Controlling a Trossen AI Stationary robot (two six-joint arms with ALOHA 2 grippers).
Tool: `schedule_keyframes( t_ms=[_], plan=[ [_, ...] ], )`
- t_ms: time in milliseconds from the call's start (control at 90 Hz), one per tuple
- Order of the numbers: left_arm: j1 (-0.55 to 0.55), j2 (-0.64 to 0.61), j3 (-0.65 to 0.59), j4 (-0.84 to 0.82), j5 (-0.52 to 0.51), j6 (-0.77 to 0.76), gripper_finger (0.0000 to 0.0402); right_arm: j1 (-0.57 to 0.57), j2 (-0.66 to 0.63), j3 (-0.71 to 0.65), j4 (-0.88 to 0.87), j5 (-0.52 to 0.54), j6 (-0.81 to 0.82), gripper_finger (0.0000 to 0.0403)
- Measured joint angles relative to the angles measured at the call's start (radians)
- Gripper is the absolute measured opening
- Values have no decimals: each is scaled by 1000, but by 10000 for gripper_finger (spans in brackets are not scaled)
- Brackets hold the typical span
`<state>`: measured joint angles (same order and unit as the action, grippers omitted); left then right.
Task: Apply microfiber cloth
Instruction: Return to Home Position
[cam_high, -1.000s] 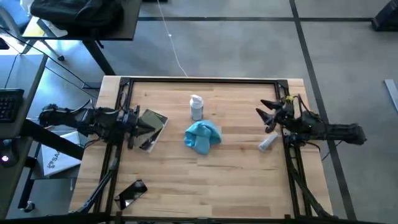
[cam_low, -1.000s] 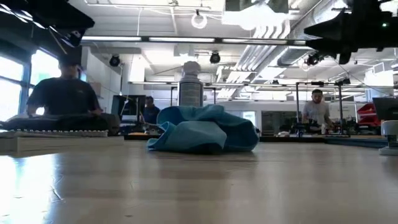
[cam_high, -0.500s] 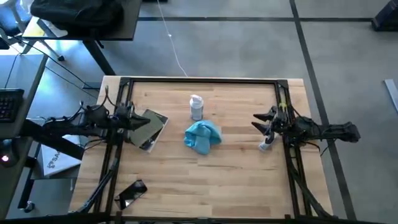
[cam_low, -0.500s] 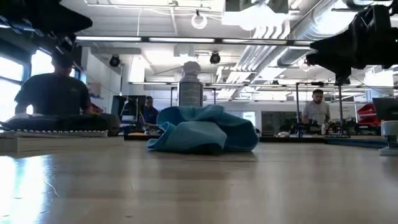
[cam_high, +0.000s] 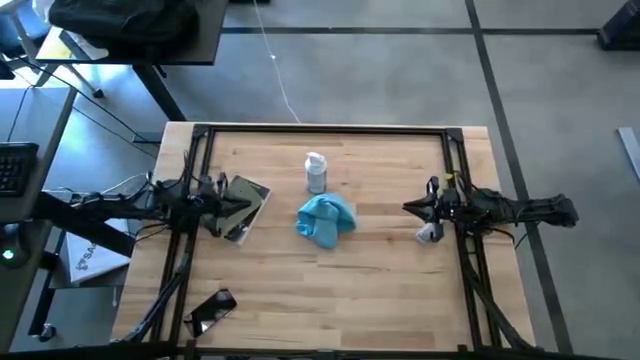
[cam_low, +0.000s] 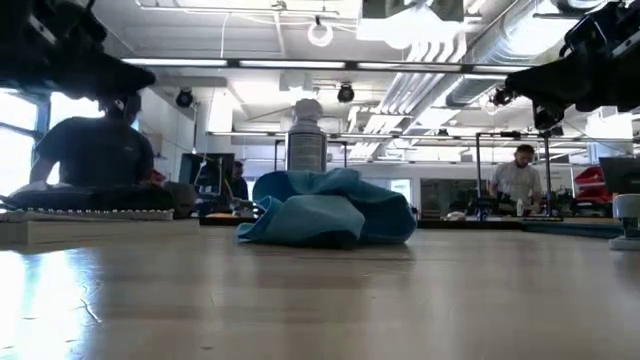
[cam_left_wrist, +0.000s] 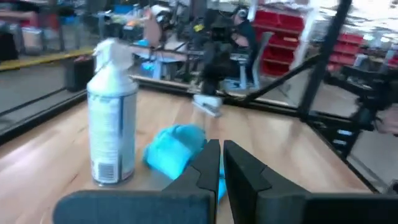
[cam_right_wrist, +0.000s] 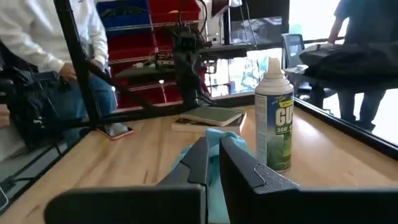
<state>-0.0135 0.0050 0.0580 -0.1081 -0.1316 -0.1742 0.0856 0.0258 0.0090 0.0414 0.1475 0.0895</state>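
Lying between left end effector and right end effector, microfiber cloth, untouched

High view straight down, low view level across the table, wrist views inward; microfiber cloth common to all.

A robotics workshop: red storage bins, exposed ceiling ducts, people at benches.
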Motion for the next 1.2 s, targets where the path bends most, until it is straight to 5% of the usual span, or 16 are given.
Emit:
schedule_keyframes(
  t_ms=[244,456,756,1200],
  plan=[
    [-3,2,-46,138,-32,130,0,0,1,0,-4,-1,-1,0],
    [-3,-2,-46,131,126,169,0,0,1,1,-5,-2,-1,0],
    [-3,0,-46,132,26,171,0,0,1,1,-6,-2,-1,0],
    [-3,1,-46,132,17,169,0,0,1,1,-7,-2,-1,0]
  ],
)
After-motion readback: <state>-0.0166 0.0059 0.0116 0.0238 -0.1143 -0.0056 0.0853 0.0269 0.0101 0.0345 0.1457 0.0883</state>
